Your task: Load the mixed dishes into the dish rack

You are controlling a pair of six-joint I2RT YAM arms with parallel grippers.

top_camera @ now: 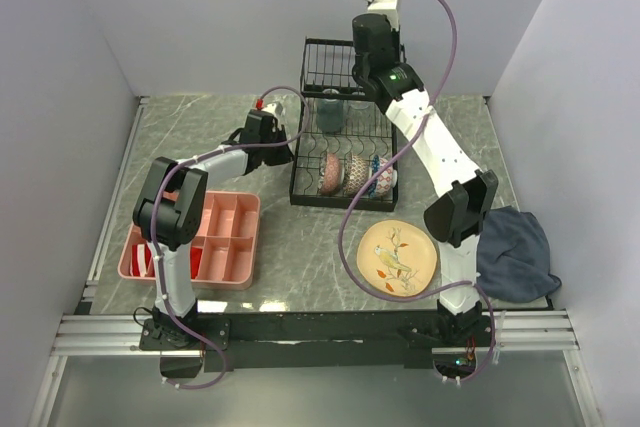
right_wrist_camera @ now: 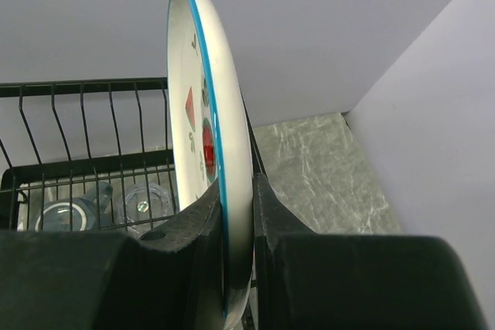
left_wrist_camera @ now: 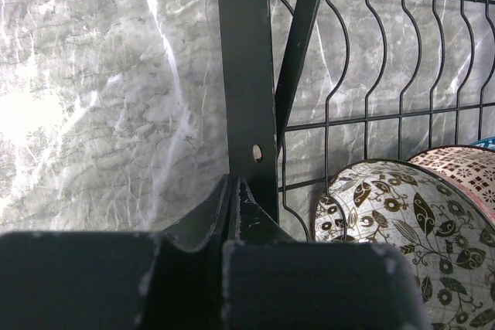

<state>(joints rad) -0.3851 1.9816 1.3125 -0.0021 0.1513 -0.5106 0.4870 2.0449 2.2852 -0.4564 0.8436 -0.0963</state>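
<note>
The black wire dish rack (top_camera: 340,132) stands mid-table. My right gripper (top_camera: 372,47) (right_wrist_camera: 236,191) is high over its upper shelf (right_wrist_camera: 77,137), shut on the white plate (right_wrist_camera: 209,106) with a blue rim and red watermelon slices, held upright on edge. Three bowls stand on edge in the lower slots: a white-and-brown flowered one (left_wrist_camera: 387,222), the pinkish-brown one (left_wrist_camera: 464,175) and the blue one (top_camera: 387,179). The tan round plate (top_camera: 398,255) lies flat in front of the rack. My left gripper (top_camera: 278,137) (left_wrist_camera: 234,187) is shut and empty, its tips at the rack's left corner post (left_wrist_camera: 247,75).
The pink compartment tray (top_camera: 205,239) with red pieces is at the front left. A dark blue-grey cloth (top_camera: 515,252) lies at the front right. Clear glasses (right_wrist_camera: 143,202) sit on the rack's lower level. Walls close in the table at left, back and right.
</note>
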